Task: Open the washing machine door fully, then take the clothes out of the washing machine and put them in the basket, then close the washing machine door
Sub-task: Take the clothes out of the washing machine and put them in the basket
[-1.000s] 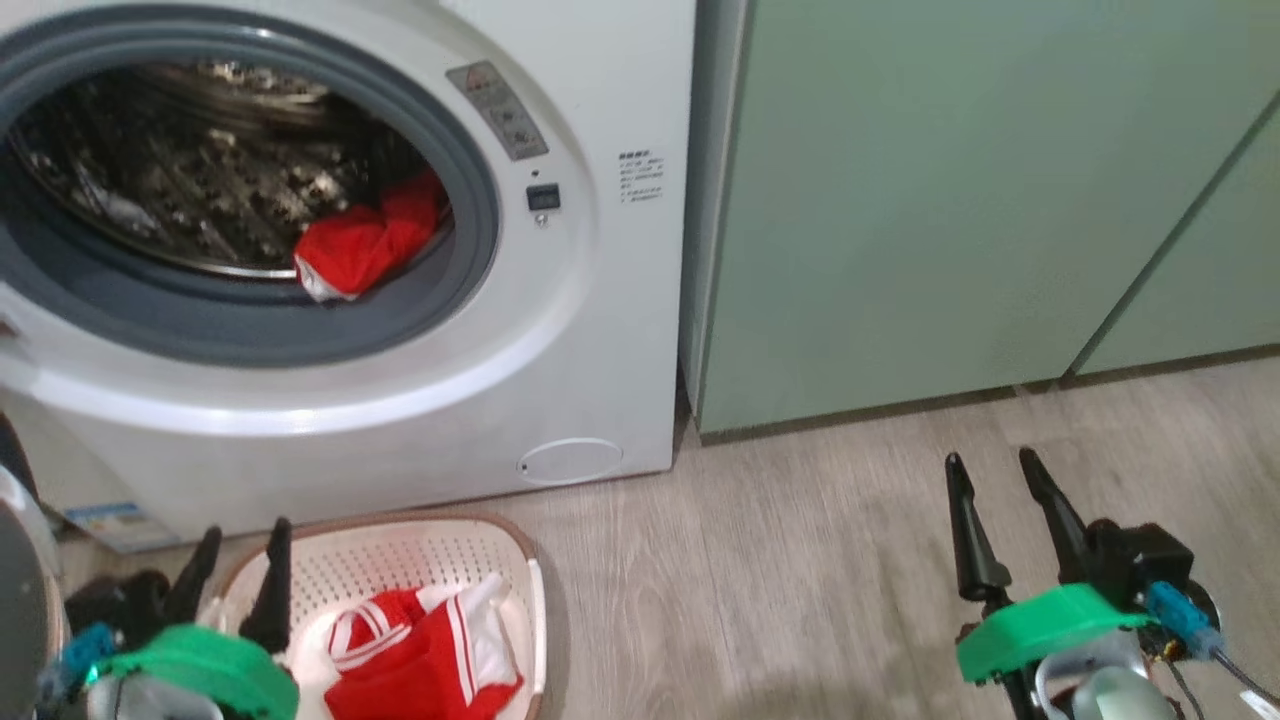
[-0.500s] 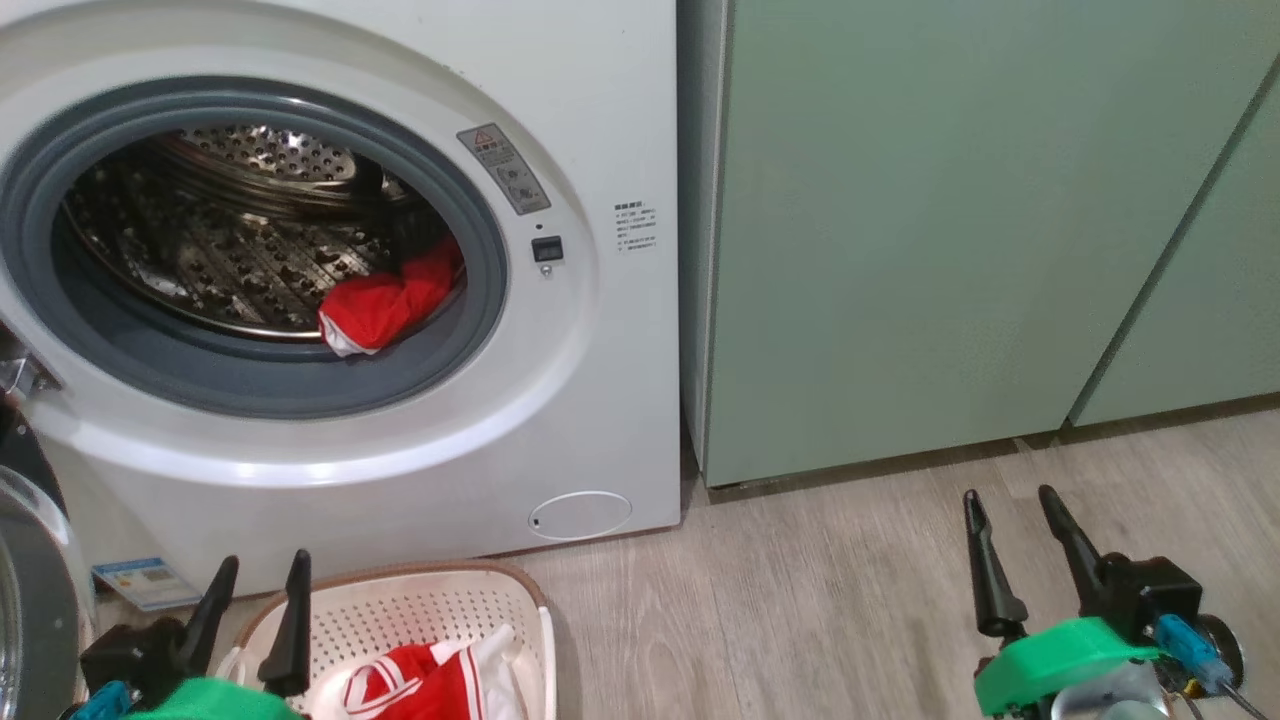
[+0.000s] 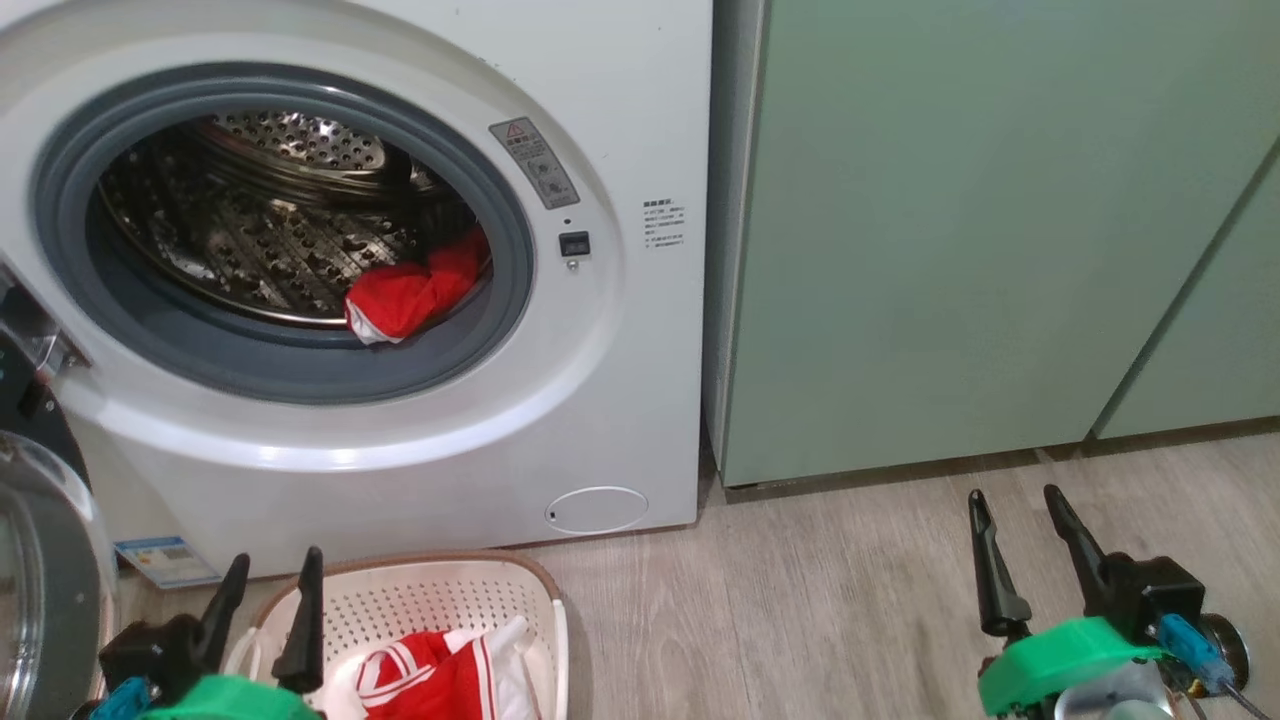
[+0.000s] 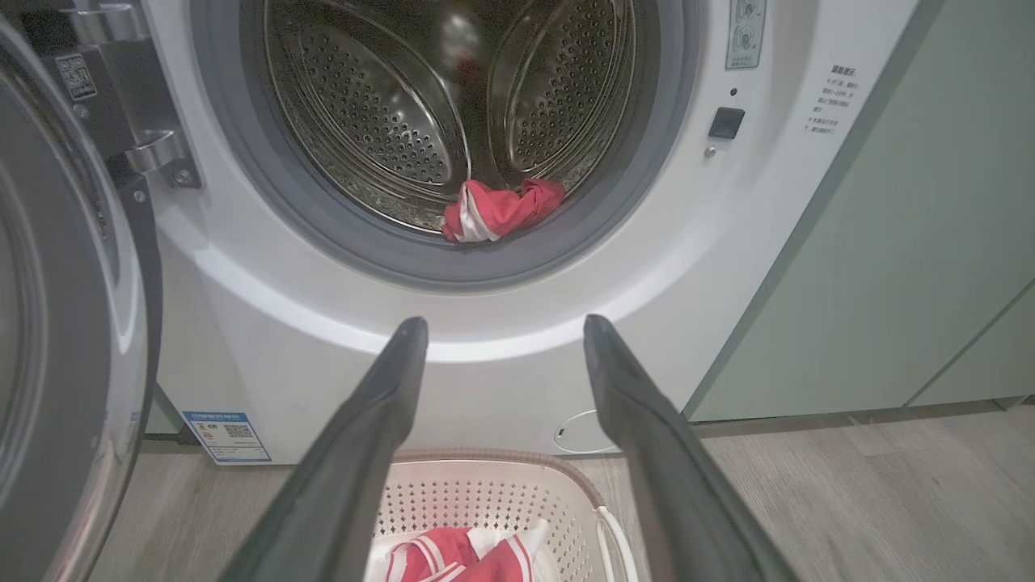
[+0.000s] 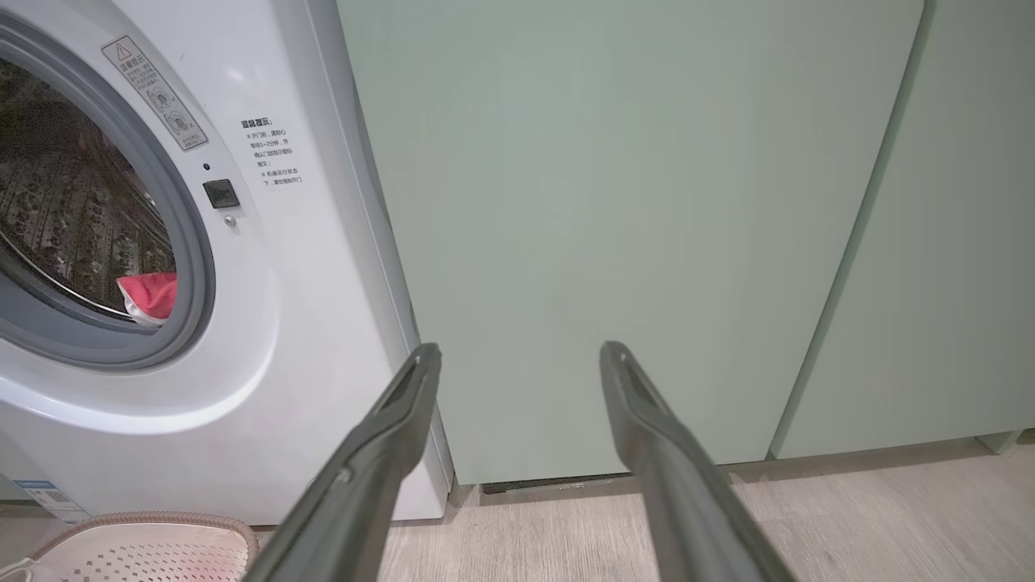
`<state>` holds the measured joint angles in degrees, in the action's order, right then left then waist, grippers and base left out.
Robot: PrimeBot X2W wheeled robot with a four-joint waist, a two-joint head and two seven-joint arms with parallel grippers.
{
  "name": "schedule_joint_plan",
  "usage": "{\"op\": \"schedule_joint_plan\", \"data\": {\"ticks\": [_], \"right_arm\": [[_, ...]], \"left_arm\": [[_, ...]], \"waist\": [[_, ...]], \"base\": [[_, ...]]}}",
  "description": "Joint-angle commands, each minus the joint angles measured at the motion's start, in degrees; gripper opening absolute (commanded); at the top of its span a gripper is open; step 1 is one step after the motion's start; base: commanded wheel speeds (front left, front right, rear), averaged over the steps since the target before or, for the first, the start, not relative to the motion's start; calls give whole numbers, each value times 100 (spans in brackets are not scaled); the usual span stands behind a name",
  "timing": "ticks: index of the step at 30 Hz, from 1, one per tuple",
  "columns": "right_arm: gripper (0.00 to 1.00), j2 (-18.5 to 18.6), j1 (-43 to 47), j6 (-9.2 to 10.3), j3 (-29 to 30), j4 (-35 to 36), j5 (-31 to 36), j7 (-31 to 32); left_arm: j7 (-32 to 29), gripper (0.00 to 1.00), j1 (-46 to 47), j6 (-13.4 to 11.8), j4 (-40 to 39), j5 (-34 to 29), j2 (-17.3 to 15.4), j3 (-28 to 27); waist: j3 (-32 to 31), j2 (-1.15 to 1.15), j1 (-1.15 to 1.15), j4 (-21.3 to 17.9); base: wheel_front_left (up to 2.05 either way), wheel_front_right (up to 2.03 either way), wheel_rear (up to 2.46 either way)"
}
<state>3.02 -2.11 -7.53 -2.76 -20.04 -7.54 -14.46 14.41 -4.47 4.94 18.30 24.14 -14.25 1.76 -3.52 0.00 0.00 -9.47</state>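
Observation:
The washing machine (image 3: pixel 620 330) stands with its drum open; the washing machine door (image 3: pixel 40 560) is swung out at the left edge. One red piece of the clothes (image 3: pixel 415 290) lies at the drum's front lip, also in the left wrist view (image 4: pixel 501 212). More red-and-white clothes (image 3: pixel 440 680) lie in the basket (image 3: pixel 420 590) on the floor before the machine. My left gripper (image 3: pixel 277 558) hangs open over the basket's left end, empty, fingers pointing at the machine (image 4: pixel 503 322). My right gripper (image 3: pixel 1012 495) is open and empty over the floor, facing the cabinets (image 5: pixel 521 349).
Pale green cabinets (image 3: pixel 950 230) stand right of the washer, with wooden floor (image 3: pixel 820 590) in front of them. The open door (image 4: pixel 73 283) and its hinge take up the left side beside the drum opening.
The head camera has shifted, so the whole scene sits lower and further right in the picture. Both grippers stay open and empty; the clothes have not moved.

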Motion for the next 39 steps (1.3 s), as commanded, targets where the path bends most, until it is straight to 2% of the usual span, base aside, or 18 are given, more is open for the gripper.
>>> {"op": "schedule_joint_plan", "data": {"ticks": [1,13,19,24,28,33,39], "right_arm": [[100,5,-132,4,-110,175,60,-54],[100,-6,-154,4,-142,156,19,-54],[100,-9,-170,4,-210,137,0,-54],[100,-12,-194,4,-297,127,-25,-54],[100,-12,-224,4,-330,131,-38,-54],[100,-13,-371,4,-289,191,-26,-54],[100,-13,-712,4,-282,322,-108,-54]], "left_arm": [[54,100,378,-38,-139,-16,-97,-183],[1,100,376,-123,-146,-39,-138,-111],[-263,100,444,-228,-111,-59,-135,-19],[-836,100,739,-266,17,-6,-201,76],[-1686,100,1236,-298,236,131,-323,124],[-2581,100,2188,-328,444,286,-542,109],[-3095,100,3494,-397,825,302,-704,125]], "waist": [[6,0,0,15],[19,0,0,-31],[69,0,0,-61],[205,0,0,-95],[419,0,0,-148],[951,0,0,-208],[1680,0,0,-315]], "base": [[0,0,0],[0,0,0],[0,0,0],[0,0,0],[0,0,0],[0,0,0],[0,0,0]]}}
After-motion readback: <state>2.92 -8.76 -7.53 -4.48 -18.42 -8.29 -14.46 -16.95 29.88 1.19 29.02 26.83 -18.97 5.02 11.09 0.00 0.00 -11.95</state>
